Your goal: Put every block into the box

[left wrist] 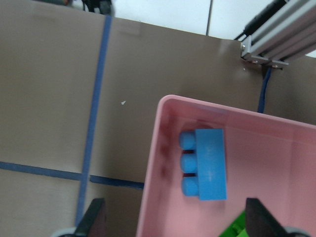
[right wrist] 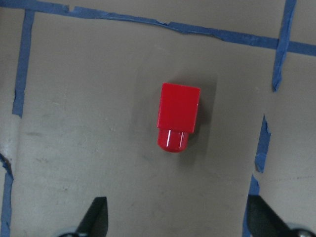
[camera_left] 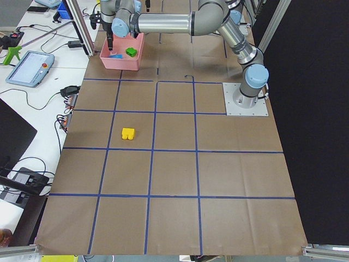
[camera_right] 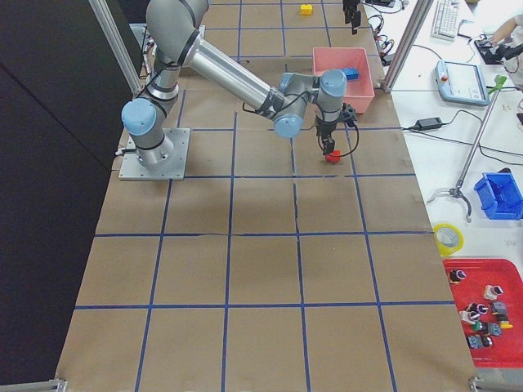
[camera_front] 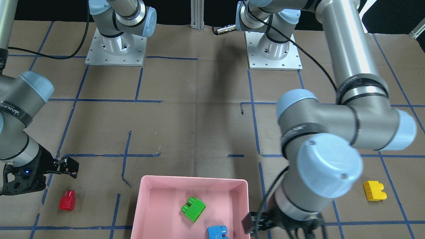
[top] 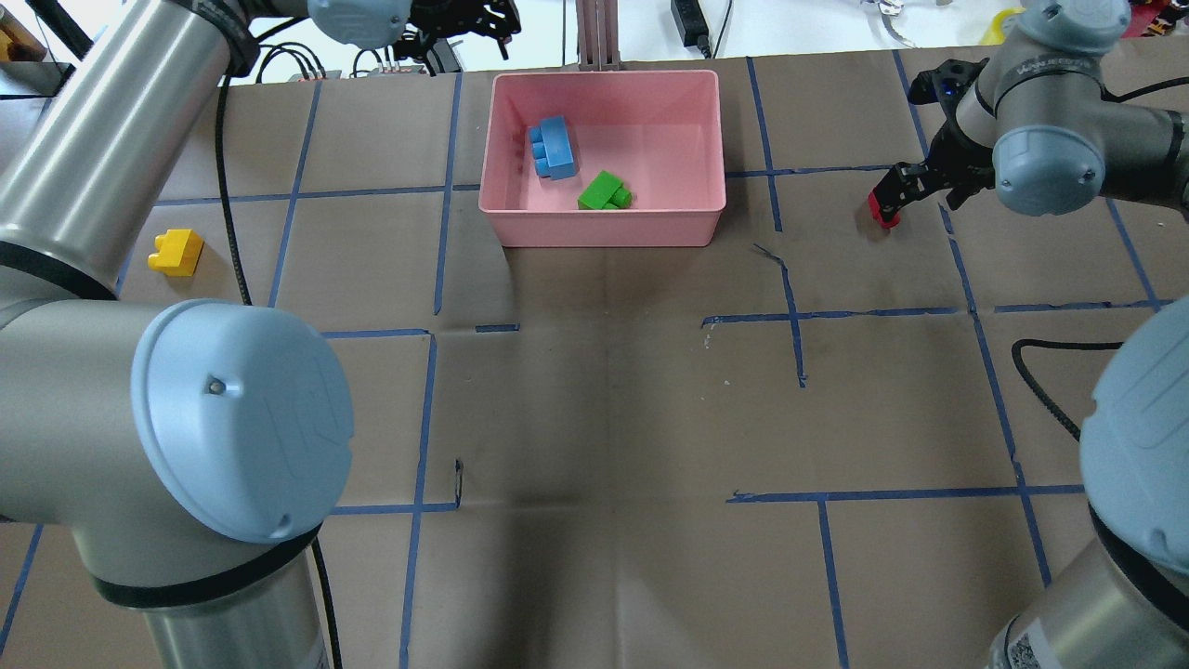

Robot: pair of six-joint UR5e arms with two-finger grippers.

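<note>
The pink box [top: 604, 232] stands at the table's far edge; it also shows in the front-facing view [camera_front: 194, 181]. In it lie the green block [top: 604, 192] and the light blue block [top: 553, 146]. My left gripper [left wrist: 177, 219] is open and empty above the box's corner, over the light blue block [left wrist: 210, 163]. The yellow block [top: 176, 252] lies on the paper well to the left of the box. The small red block [right wrist: 177, 116] lies on the paper to the right of the box. My right gripper [right wrist: 177, 222] is open and empty just above it.
Brown paper with a blue tape grid covers the table. An aluminium post [top: 599, 37] stands right behind the box. The two arm bases [camera_front: 116, 49] [camera_front: 274, 49] sit at the robot's side. A black cable [top: 1040, 362] lies at the right.
</note>
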